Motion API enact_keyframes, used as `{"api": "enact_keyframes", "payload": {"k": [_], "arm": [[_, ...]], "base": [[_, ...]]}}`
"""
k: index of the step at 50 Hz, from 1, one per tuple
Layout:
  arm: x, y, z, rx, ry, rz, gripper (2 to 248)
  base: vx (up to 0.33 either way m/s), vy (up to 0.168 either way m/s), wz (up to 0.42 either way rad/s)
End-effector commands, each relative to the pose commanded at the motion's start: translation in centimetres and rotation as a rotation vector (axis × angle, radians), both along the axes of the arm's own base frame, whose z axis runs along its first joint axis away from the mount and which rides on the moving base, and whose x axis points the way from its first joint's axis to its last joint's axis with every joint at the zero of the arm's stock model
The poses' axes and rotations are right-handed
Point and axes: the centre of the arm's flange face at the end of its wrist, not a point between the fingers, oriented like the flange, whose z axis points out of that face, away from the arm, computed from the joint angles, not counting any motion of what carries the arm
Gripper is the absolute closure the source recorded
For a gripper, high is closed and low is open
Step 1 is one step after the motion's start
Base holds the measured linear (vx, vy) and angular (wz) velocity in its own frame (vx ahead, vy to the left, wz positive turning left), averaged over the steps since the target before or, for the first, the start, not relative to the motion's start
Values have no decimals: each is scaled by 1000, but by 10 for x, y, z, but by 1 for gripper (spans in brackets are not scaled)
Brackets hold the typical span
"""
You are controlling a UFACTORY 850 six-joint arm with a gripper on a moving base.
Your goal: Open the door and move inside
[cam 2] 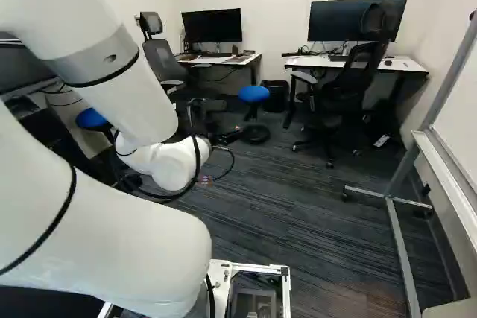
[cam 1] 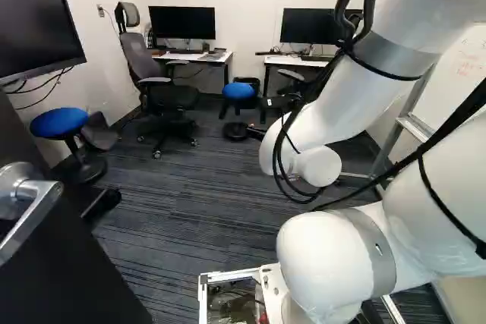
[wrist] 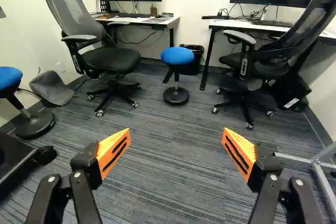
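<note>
At the near left of the left base view stands the dark door (cam 1: 72,275), swung open, with its silver lever handle (cam 1: 30,202) in front of the base's left side. The gripper (cam 2: 222,138) shows small and dark past the arm's white wrist in the right base view, well ahead of the handle and apart from it. In the wrist view the gripper (wrist: 177,142) is open wide, its orange pads far apart with only carpet beyond them. The handle is outside the wrist view.
Carpeted floor (cam 1: 182,195) stretches ahead. Blue stools (wrist: 177,56) (cam 1: 59,123), office chairs (wrist: 107,59) (cam 2: 346,87) and desks (cam 2: 358,62) stand farther in. A wheeled whiteboard frame (cam 2: 399,232) is at right, a wall screen (cam 1: 38,13) at left.
</note>
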Motion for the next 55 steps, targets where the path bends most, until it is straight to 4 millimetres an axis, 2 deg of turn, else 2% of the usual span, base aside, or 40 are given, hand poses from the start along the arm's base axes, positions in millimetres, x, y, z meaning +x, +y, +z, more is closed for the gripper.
{"api": "enact_keyframes", "payload": {"k": [55], "arm": [[0, 0, 0, 0, 0, 0, 3]], "base": [[194, 5, 1]]}}
